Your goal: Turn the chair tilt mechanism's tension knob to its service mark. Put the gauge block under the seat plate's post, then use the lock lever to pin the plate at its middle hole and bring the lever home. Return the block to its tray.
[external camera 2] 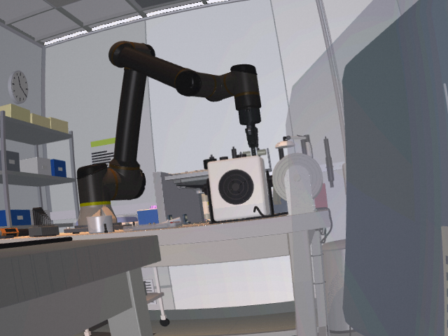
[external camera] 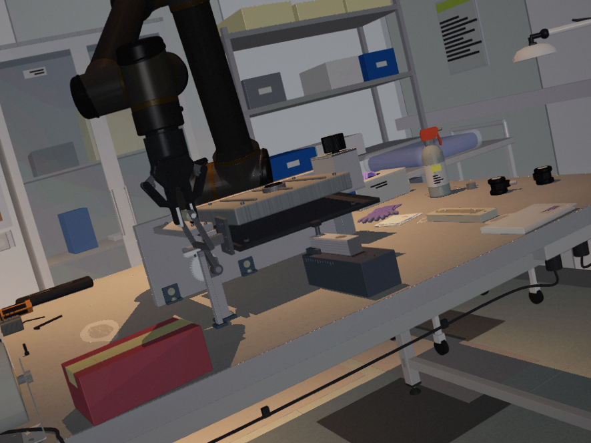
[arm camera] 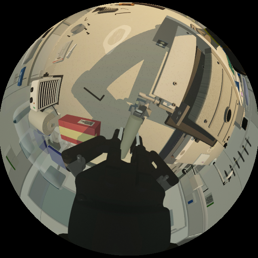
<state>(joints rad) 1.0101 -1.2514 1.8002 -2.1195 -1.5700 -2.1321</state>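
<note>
My gripper (external camera: 183, 216) (arm camera: 128, 142) stands at the left end of the chair tilt mechanism, pointing down. The lock lever (external camera: 202, 241) (arm camera: 131, 132), a pale tapered handle on a pivot beside the toothed dial (external camera: 194, 267), is clamped between my closed fingers. The ribbed seat plate (external camera: 281, 191) (arm camera: 211, 96) lies tilted above a dark base, and its post (external camera: 316, 229) comes down onto the gauge block (external camera: 336, 243), which sits on a dark box (external camera: 353, 272). The block's tray (external camera: 460, 215) lies empty further right on the bench. The tension knob (external camera: 333, 142) is behind the plate.
Behind the mechanism stand a shelf rack (external camera: 315, 71) with boxes and a spray bottle (external camera: 435, 164). A red box (external camera: 136, 363) (arm camera: 79, 128) lies at the near left, with a white fan heater (external camera 2: 239, 188) (arm camera: 45, 92) and a paper roll (external camera 2: 298, 177) beyond it.
</note>
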